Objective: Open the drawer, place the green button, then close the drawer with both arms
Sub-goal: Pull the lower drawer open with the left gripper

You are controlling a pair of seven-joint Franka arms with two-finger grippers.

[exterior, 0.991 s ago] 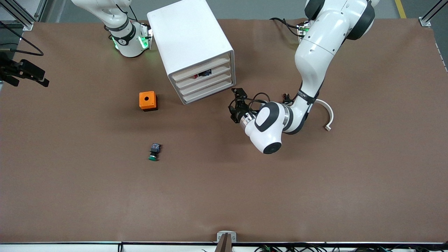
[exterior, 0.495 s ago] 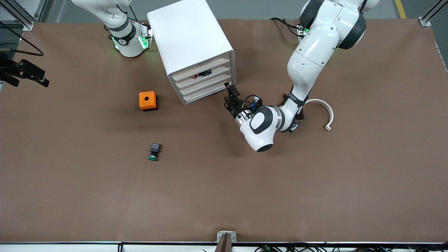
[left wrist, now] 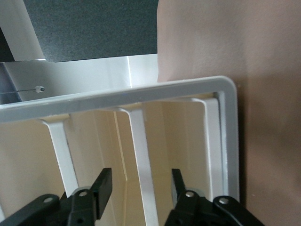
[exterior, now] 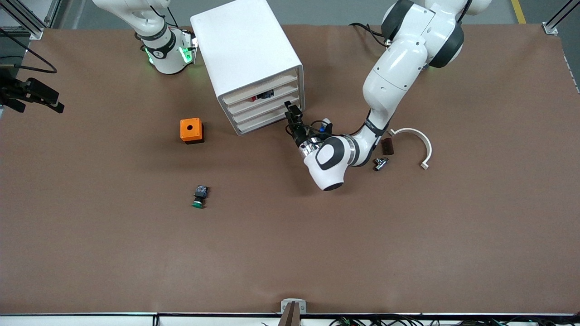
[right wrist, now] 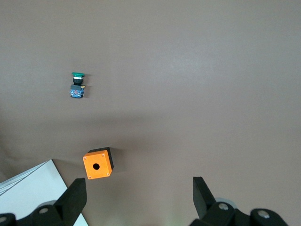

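The white four-drawer cabinet [exterior: 247, 50] stands near the robots' bases with all drawers closed. My left gripper [exterior: 292, 117] is at the front of the drawer [exterior: 267, 109], third from the top, at the corner toward the left arm's end. In the left wrist view the left gripper [left wrist: 141, 186] is open, its fingers [left wrist: 104, 186] straddling the drawer's white front lip [left wrist: 140, 150] with a gap on each side. The button [exterior: 199, 197], green cap and black body, lies on the table nearer the front camera. My right gripper [right wrist: 140, 195] hangs open high over the table, with the button [right wrist: 76, 85] below.
An orange box with a hole [exterior: 191, 130] sits between the cabinet and the button. A white curved piece [exterior: 419, 141], a small brown block [exterior: 386, 146] and a small metal part [exterior: 379, 163] lie beside the left arm. The orange box [right wrist: 98, 164] shows in the right wrist view.
My left gripper has moved in to the cabinet's front and its fingers have narrowed around the third drawer's lip. The right arm has not moved.
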